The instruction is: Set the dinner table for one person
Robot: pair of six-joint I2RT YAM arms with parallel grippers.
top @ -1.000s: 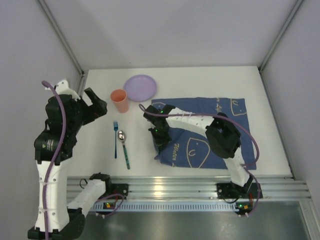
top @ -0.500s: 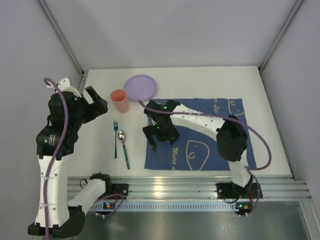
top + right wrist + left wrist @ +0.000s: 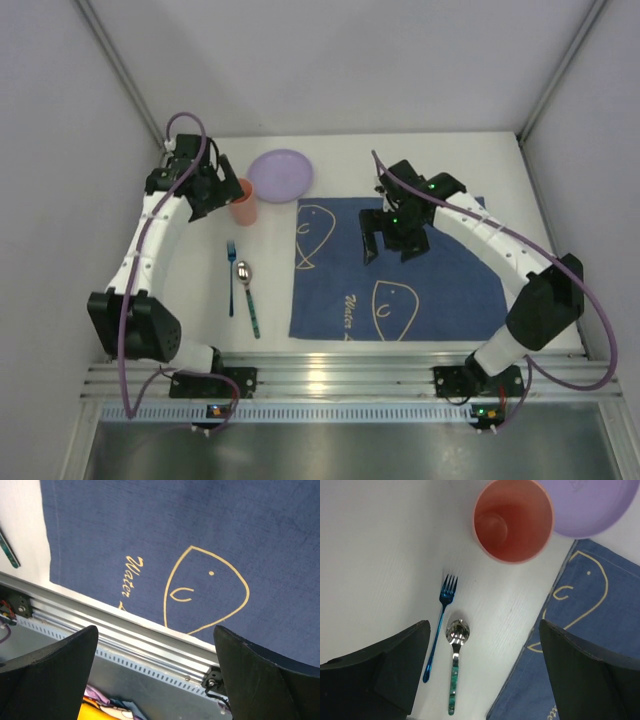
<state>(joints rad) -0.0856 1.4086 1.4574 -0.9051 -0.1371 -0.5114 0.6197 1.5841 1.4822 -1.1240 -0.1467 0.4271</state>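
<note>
Hovering with its jaws spread wide and nothing between them, the left tool hangs just beside the salmon-pink plastic cup. The cup stands upright, close against the round lilac plastic plate, toward the far edge of the large flat matte white rectangular worktop. The right tool is likewise released, above the dark blue cloth with yellow fish outlines, which lies spread flat up to the near edge. A slim blue metal fork and a steel spoon with a green handle lie side by side between the cloth and the left edge. The worktop looks rigid, fixed and smooth, so it offers nothing to grip, and light pieces may skid on it. The cup seems light and stiff, best pinched across its wall.
</note>
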